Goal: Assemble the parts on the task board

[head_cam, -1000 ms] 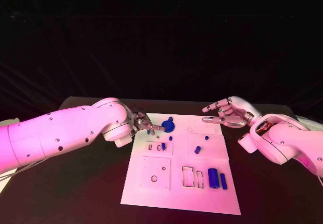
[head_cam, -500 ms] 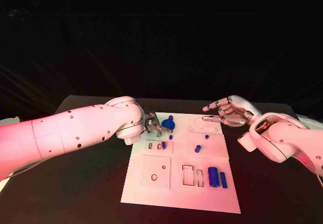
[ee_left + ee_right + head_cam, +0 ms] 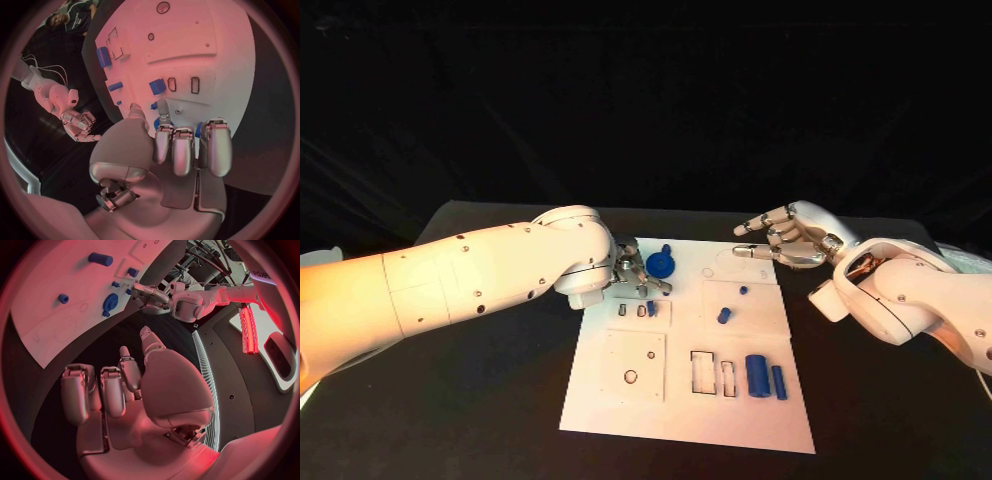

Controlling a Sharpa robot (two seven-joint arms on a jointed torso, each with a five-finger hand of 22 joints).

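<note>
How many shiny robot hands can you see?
2. The left hand is over the task board's far left side; the right hand hovers beyond its far right corner.

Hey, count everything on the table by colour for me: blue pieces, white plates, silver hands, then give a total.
Small blue plastic parts: 7
Flat white task board: 1
Silver robot hands, left hand and right hand: 2
Total: 10

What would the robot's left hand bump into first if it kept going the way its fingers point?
Probably the small blue part beside the two little slots on the task board. The left hand points along the board toward it, though depth is hard to judge.
</note>
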